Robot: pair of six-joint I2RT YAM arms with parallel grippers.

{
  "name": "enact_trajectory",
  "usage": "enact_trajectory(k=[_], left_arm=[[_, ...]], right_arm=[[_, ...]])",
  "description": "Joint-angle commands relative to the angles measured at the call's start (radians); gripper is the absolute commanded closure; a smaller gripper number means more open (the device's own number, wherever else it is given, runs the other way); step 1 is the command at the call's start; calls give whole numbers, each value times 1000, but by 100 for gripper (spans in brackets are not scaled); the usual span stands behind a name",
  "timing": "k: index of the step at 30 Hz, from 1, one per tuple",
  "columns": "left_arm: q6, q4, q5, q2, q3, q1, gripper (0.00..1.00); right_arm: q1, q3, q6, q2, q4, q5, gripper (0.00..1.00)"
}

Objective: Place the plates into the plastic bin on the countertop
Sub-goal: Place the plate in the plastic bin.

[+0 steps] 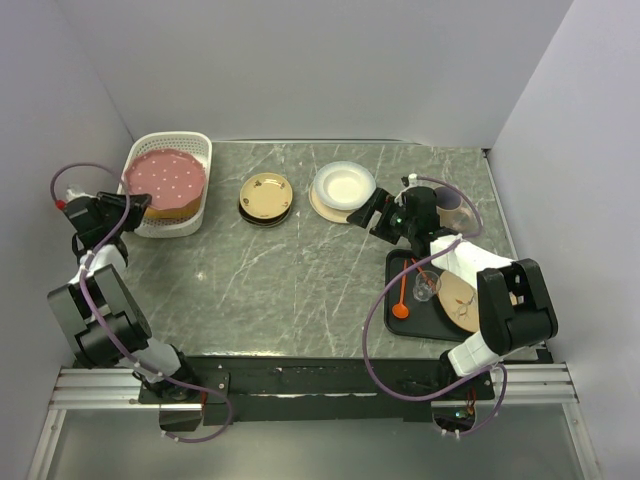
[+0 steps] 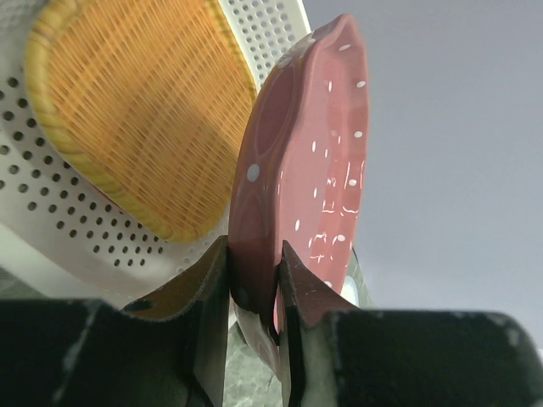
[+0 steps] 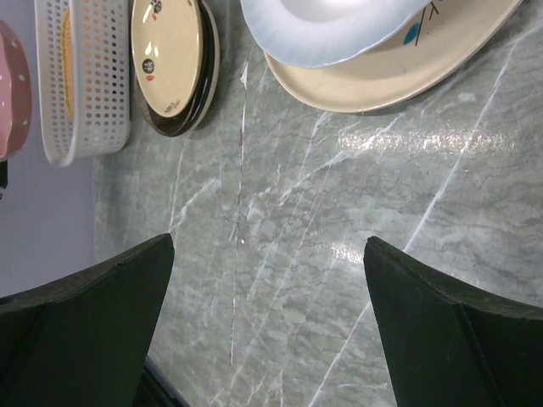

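The pink polka-dot plate [image 1: 165, 175] sits at the upper left of the top view, covering most of the plastic bin [image 1: 204, 150]; the left pincer [image 2: 254, 263] pinches its rim between both fingers, and I cannot tell whether the plate already touches the bin or hangs just above it; below it, inside the bin, lies the orange-brown squarish plate [image 2: 127, 110], so I judge one plate delivered and a second on the point of delivery. The rest waits on the bench [image 1: 300, 290]: at upper centre a small tan plate [image 1: 266, 194] rests on a dark brown plate [image 3: 206, 76]; just right of that a pale blue plate [image 1: 343, 184] rests on a cream plate [image 1: 322, 208] with a small painted sprig; the right pincer [image 3: 268, 240] is spread wide and empty over bare bench, close beside this second stack. At the right of the frame a black tray [image 1: 395, 270] carries an orange spoon [image 1: 402, 300], a clear glass [image 1: 427, 288] and what looks like one more cream plate [image 1: 458, 295], partly hidden by the right arm. Counted: one bin; one tray; seven plates as far as I can see, being one in the bin, one held, four in two stacks of two, one on the tray; five left to move.
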Motion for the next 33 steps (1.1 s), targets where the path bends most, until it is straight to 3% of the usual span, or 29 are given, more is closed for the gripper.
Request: enact_trajectory(k=[1, 33], left_arm=[[-47, 171, 27, -47, 18, 19, 99], [-13, 147, -45, 134, 121, 26, 99]], right_arm=[[7, 0, -1, 11, 46, -16, 0], [7, 20, 5, 77, 55, -28, 0]])
